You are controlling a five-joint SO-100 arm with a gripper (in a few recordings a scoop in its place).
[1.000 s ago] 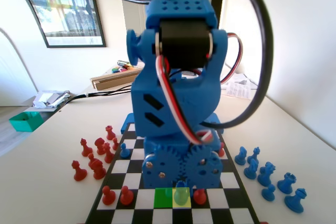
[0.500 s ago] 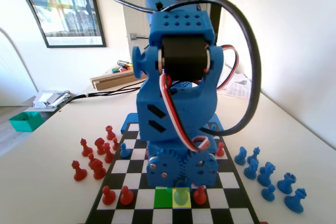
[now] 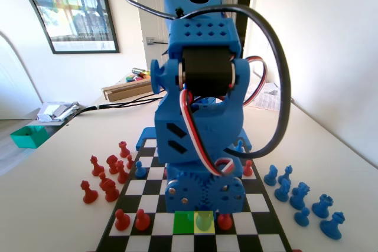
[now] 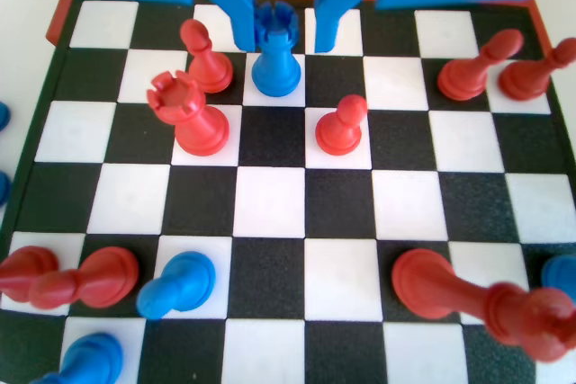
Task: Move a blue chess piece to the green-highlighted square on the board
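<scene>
Since the spread fingers [image 4: 236, 6] straddle the blue chess piece [image 4: 274, 65] on the yellow square [image 3: 210, 229] beside the green-highlighted square [image 3: 184, 222], centre them, close gently on its stem, then lift straight.

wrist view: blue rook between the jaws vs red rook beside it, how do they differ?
Colour: the blue rook is blue, the red rook red. Place: the blue rook stands between the two jaws of the gripper, with gaps on both sides; the red rook stands free, lower left of it. Square: the blue rook is on a white square, the red rook is on another white square. Both are upright, with notched tops.
</scene>
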